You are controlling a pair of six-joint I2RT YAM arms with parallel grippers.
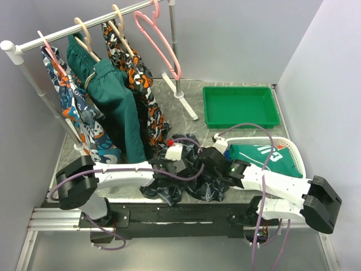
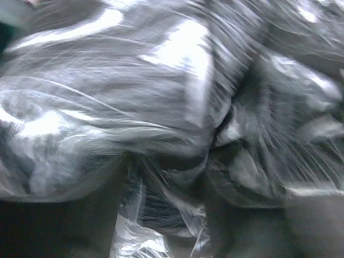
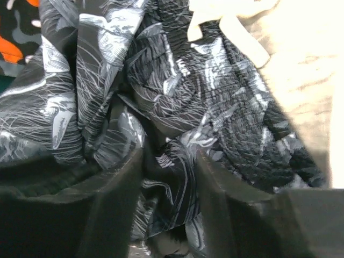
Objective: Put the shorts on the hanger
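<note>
The grey stone-patterned table (image 1: 194, 96) carried a clothes rail (image 1: 84, 23) along its far left. From the rail hung plain dark green shorts (image 1: 115, 107) with orange-blue-white patterned shorts (image 1: 141, 84) on the left and orange-black-white ones on the right. The hanger (image 1: 161, 42), pink and bare, hung at the right end of the rail, well apart from the shorts (image 1: 194, 180).

The shorts lay crumpled in a heap on the near edge of the table, between the two arms and just right of the hanging clothes. At the far right sat a green tray (image 1: 241, 106). Nearer, a white basket (image 1: 297, 158) held a folded green garment (image 1: 262, 153).

Both arms reached inward and low to the heap. The left end effector (image 1: 181, 165) was pressed into its left side. Its wrist view was blurred and filled with the printed cloth, so it was impossible to tell whether its partly open jaws held anything.

The right end effector (image 3: 167, 161) met the heap from the right. Its dark fingers (image 3: 107, 209) stood partly apart with a fold of the shorts bunched in the gap between them. Whether that fold was firmly pinched could not be told.
</note>
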